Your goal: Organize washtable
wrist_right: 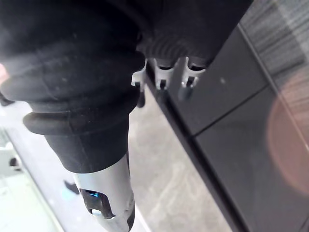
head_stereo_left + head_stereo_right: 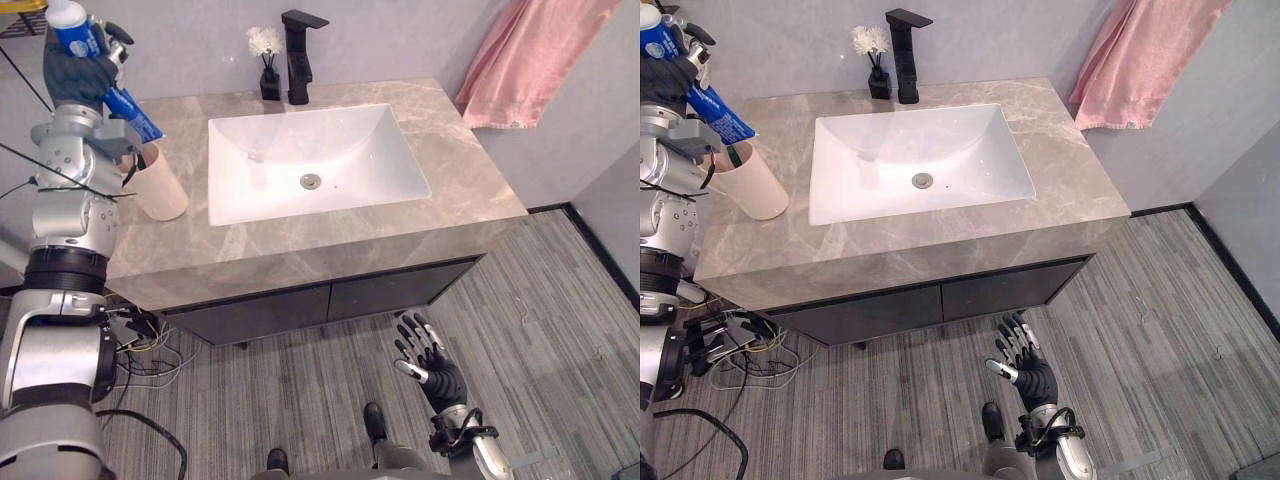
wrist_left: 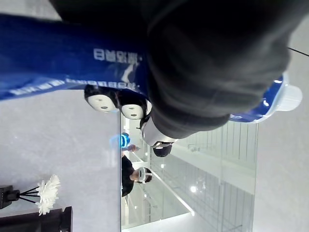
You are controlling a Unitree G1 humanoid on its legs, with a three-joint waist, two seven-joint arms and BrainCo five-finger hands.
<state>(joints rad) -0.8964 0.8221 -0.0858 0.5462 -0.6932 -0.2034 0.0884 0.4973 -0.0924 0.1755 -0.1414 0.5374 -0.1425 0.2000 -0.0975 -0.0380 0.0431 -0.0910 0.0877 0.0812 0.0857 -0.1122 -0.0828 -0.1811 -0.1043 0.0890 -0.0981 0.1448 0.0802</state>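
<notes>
My left hand (image 2: 76, 68) is raised over the left end of the washtable, shut on a blue toothpaste tube (image 2: 122, 104). The tube is tilted, white cap (image 2: 62, 12) uppermost, and its flat lower end hangs just above a beige cup (image 2: 161, 186) standing on the stone counter (image 2: 470, 170). In the left wrist view the blue tube (image 3: 58, 53) runs under the dark hand cover (image 3: 207, 58). My right hand (image 2: 432, 368) hangs open low in front of the dark cabinet, holding nothing.
A white basin (image 2: 310, 160) is sunk in the middle of the counter. Behind it stand a black faucet (image 2: 300, 55) and a small black vase of white flowers (image 2: 267, 60). A pink towel (image 2: 530, 55) hangs on the wall at the right.
</notes>
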